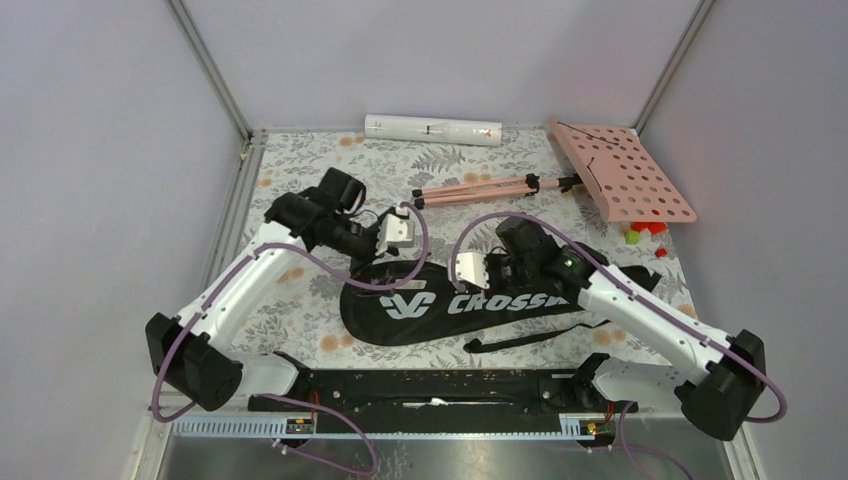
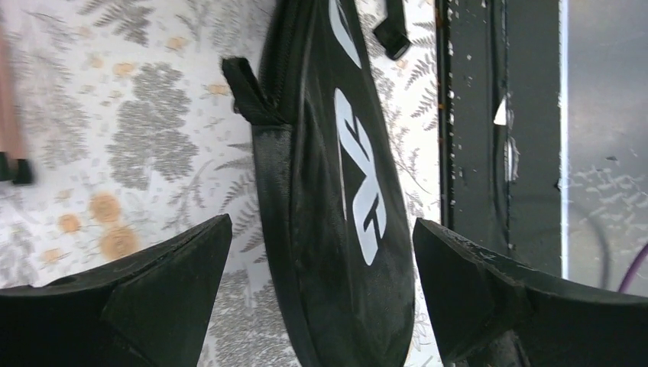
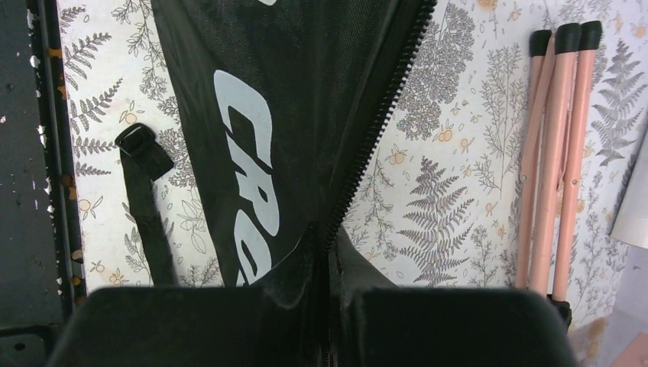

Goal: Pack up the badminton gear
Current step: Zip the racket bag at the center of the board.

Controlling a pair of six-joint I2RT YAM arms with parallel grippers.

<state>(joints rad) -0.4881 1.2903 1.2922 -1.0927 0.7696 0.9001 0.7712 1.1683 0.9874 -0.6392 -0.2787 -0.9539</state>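
The black CROSSWAY bag [image 1: 440, 300] is partly lifted off the floral table by my right gripper, its strap [image 1: 520, 338] trailing toward the near edge. My left gripper [image 1: 400, 232] stands open over the bag's rounded end [image 2: 336, 191]. Its fingers straddle that end without touching it, and the left gripper [image 2: 322, 224] holds nothing. My right gripper [image 1: 470, 270] sits at the bag's upper edge. In the right wrist view the right gripper [image 3: 327, 245] is shut on the bag's zipper edge [image 3: 374, 130], with the bag [image 3: 290, 92] stretching away from it. The long white tube [image 1: 432, 130] lies against the back wall.
A pink perforated music stand [image 1: 622, 172] lies at the back right, its folded tripod legs [image 1: 480, 188] pointing left, close beyond the bag; the legs [image 3: 554, 153] also show beside my right gripper. Small coloured blocks [image 1: 645, 230] sit at the right. A black rail [image 1: 440, 385] runs along the near edge.
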